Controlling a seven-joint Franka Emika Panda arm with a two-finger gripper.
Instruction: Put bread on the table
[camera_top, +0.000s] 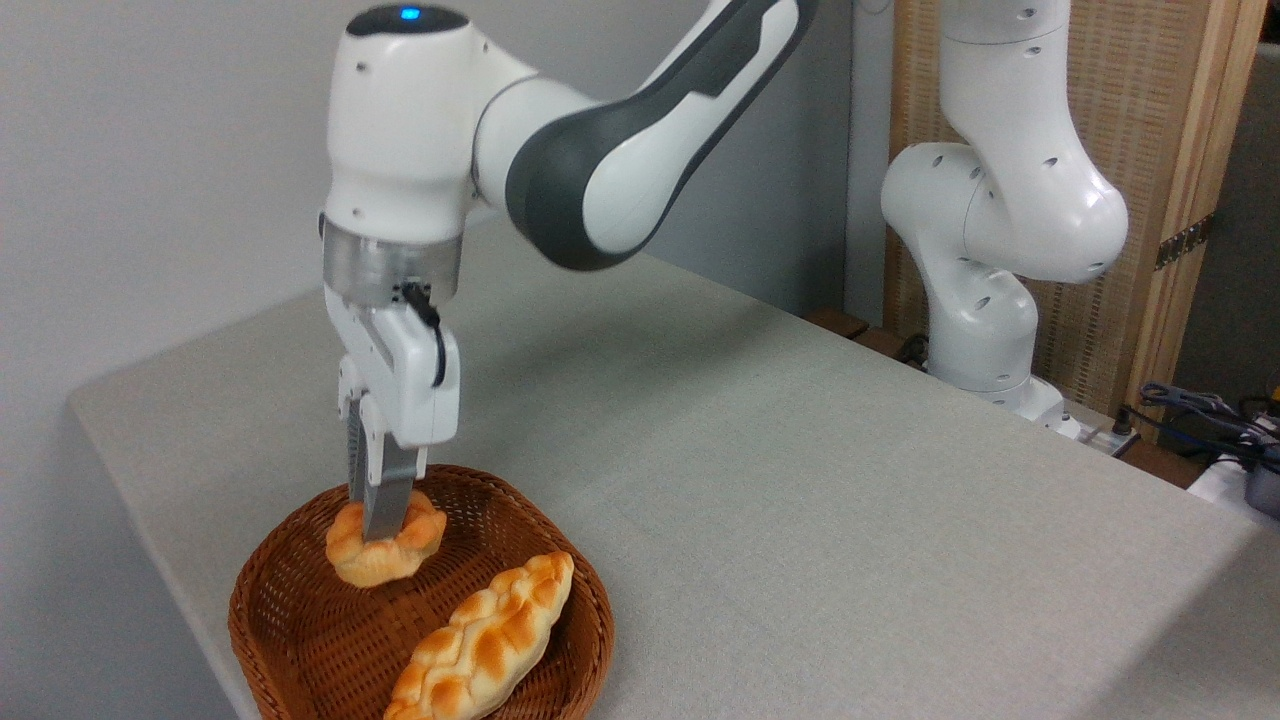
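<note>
Metal gripper pinches puffy cracked bread inside round woven wicker basket.

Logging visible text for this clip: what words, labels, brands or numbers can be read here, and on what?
None can be read. The arm and gripper show no legible marking, only a blue light on top. The bread, braided loaf, basket and table carry no text.

Single close oblique view over table
</note>
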